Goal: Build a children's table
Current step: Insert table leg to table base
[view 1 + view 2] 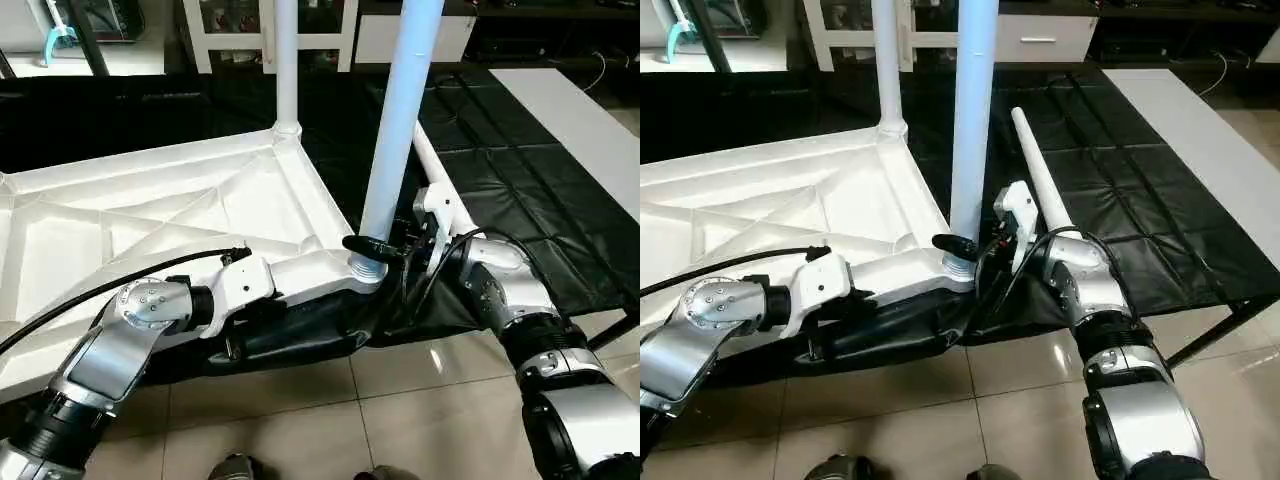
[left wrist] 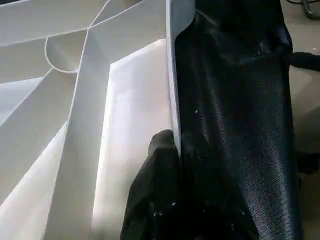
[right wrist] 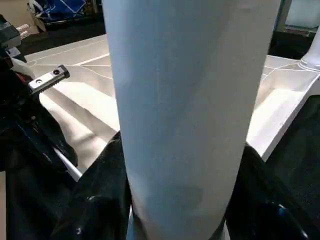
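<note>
- The left gripper is clamped shut on the near rim of the top, which lies ribbed side up on a black sheet. The rim is judged a stiff, thin wall, good for pinching; the plastic looks smooth and probably slippery.
- At the top's near right corner, a leg stands upright in its socket. The right gripper straddles the leg's base, a black finger on either side in the right wrist view; whether the fingers press the tube or merely flank it cannot be told.
- The leg is judged light, hollow and rigid, best held low, close to the socket, where leverage is least.
- Just right of that corner a loose leg lies on the sheet, partly covered by the right arm.
- At the top's far right corner another leg is seated upright.
- The near leg's ridged collar shows below the gripper. Both upright legs are cut off above, the top's left side is cut off, and the fourth leg's place cannot be told.
</note>
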Robot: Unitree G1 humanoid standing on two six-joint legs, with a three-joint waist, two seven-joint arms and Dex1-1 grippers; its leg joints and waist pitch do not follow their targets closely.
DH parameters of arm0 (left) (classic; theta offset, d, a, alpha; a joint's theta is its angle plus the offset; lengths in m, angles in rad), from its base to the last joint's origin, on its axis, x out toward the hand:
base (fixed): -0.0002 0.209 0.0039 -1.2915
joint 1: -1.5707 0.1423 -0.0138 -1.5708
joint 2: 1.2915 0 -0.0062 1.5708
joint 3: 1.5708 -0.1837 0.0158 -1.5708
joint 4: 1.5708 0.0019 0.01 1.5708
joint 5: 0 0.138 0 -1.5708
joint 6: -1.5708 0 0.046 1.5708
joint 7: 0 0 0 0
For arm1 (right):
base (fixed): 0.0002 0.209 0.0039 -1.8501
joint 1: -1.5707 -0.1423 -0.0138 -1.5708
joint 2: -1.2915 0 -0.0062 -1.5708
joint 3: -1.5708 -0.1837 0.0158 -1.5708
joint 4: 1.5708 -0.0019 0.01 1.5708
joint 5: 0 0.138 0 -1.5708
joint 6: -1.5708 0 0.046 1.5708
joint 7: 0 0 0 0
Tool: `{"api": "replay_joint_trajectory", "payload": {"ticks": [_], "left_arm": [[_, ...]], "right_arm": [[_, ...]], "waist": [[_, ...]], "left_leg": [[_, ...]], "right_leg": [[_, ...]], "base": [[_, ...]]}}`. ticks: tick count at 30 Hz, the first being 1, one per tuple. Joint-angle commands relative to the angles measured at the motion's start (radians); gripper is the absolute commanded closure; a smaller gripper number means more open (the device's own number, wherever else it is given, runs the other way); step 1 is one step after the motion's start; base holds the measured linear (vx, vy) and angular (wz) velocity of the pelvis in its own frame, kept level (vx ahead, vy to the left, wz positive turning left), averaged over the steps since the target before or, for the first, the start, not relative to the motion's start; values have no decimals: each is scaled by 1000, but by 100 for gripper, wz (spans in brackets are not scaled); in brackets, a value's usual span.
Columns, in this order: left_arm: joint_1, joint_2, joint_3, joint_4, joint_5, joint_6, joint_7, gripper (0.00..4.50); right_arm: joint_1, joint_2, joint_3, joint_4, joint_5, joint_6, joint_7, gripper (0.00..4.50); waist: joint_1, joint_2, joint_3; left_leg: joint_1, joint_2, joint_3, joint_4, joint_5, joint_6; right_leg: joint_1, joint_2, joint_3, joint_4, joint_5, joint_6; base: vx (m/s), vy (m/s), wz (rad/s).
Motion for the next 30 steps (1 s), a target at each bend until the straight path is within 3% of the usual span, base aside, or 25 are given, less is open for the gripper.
{"api": "replay_joint_trajectory", "payload": {"ticks": [1, 4, 6, 8, 10, 13, 17, 19, 21, 24, 26, 27, 28, 29, 30], "left_arm": [[34, -10, -45, 17, 14, 1, -3, 450], [32, -20, -39, 18, 17, 18, 15, 450], [25, -40, -35, 23, 32, 53, 50, 450], [10, -73, -29, 37, 46, 92, 100, 450], [-8, -96, -28, 40, 61, 132, 136, 450], [-34, -127, -28, 50, 80, 193, 180, 450], [-108, -252, 16, 97, 117, 357, 358, 450], [-156, -353, 58, 135, 125, 412, 482, 450], [-168, -373, 57, 146, 125, 413, 497, 450], [-189, -410, 34, 164, 131, 401, 501, 450], [-178, -392, 6, 150, 131, 376, 464, 450], [-171, -380, -6, 143, 134, 365, 446, 450], [-129, -319, -46, 107, 135, 307, 362, 450], [-129, -319, -46, 107, 135, 307, 362, 450], [-99, -287, -50, 86, 136, 311, 332, 450]], "right_arm": [[-16, -6, -12, 21, -8, 12, -1, 257], [-15, 7, -11, 52, -47, -1, -124, 257], [-12, 26, -24, 94, -76, -2, -274, 258], [1, 51, -43, 124, -92, -1, -437, 259], [7, 73, -62, 139, -93, 13, -555, 259], [11, 99, -78, 156, -97, 31, -686, 260], [25, 183, -126, 194, -97, 61, -1015, 260], [37, 249, -176, 212, -56, 48, -1176, 260], [40, 272, -189, 217, -42, 40, -1209, 261], [35, 340, -201, 226, -13, 40, -1186, 261], [20, 363, -203, 211, 27, 50, -1029, 261], [18, 363, -196, 200, 29, 46, -981, 261], [20, 328, -134, 147, -19, 10, -844, 261], [20, 328, -134, 147, -19, 10, -844, 205], [25, 286, -96, 124, -67, -31, -818, 191]], "waist": [[-2, 4, -95], [-3, 5, -94], [-7, 2, -89], [-9, 4, -84], [-12, 6, -77], [-15, 6, -77], [-16, 6, -80], [-14, 8, -85], [-11, 1, -86], [-13, 2, -87], [-17, 2, -87], [-19, 0, -88], [-20, 2, -86], [-26, 1, -87], [-31, 4, -88]], "left_leg": [[32, 43, -17, -44, -54, 122], [33, 43, -18, -44, -57, 117], [37, 43, -17, -49, -98, 95], [40, 45, -17, -53, -139, 63], [46, 46, -18, -62, -201, 11], [51, 44, -22, -67, -270, -33], [57, 42, -20, -68, -269, -62], [61, 39, -19, -65, -274, -70], [54, 34, -21, -66, -276, -54], [47, 33, -24, -67, -273, -23], [45, 34, -26, -70, -287, -20], [43, 33, -26, -70, -305, -15], [38, 37, -33, -74, -319, -9], [34, 38, -34, -75, -312, -8], [36, 39, -32, -74, -294, -7]], "right_leg": [[45, -68, 39, -52, 156, -316], [44, -69, 39, -53, 146, -314], [40, -72, 41, -62, 73, -309], [37, -73, 42, -70, -3, -294], [31, -71, 43, -79, -91, -272], [28, -71, 44, -85, -147, -247], [24, -69, 47, -84, -120, -225], [24, -68, 48, -85, -101, -212], [29, -68, 46, -89, -95, -189], [30, -70, 44, -94, -104, -161], [29, -70, 43, -97, -124, -152], [31, -70, 43, -97, -138, -150], [33, -73, 42, -101, -163, -146], [36, -72, 41, -99, -155, -150], [32, -70, 41, -96, -127, -167]], "base": [[0, 0, 0], [0, 0, 0], [0, 0, 0], [0, 0, 0], [0, 0, 0], [0, 0, 0], [0, 0, 0], [0, 0, 0], [0, 0, 0], [0, 0, 0], [0, 0, 0], [0, 0, 0], [0, 0, 0], [0, 0, 0], [0, 0, 0]]}}
